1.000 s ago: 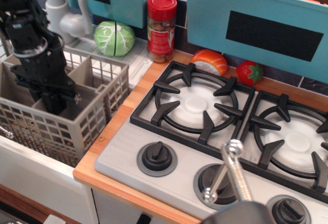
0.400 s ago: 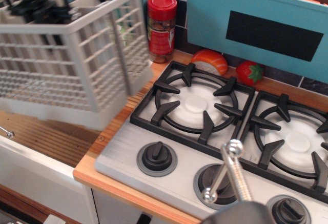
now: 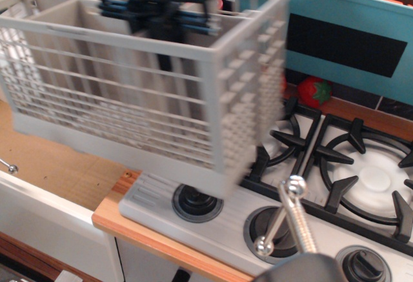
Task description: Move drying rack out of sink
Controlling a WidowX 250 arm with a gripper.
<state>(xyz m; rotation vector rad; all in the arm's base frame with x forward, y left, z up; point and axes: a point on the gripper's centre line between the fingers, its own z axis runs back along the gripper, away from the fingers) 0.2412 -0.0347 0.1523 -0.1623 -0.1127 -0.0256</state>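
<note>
my gripper (image 3: pixel 155 8) is reaching down into the drying rack (image 3: pixel 148 95), apparently clamping an inner divider, and is holding it lifted and tilted over the left stove burner (image 3: pixel 290 140), clear of the sink (image 3: pixel 58 166).

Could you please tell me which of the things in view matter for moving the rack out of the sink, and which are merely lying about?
Part of the job:
drying rack, lifted in the air
gripper, reaching into the rack from above
sink, its tan floor now bare

Just lying about:
stovetop with black grates
toy strawberry
stove knobs
</note>
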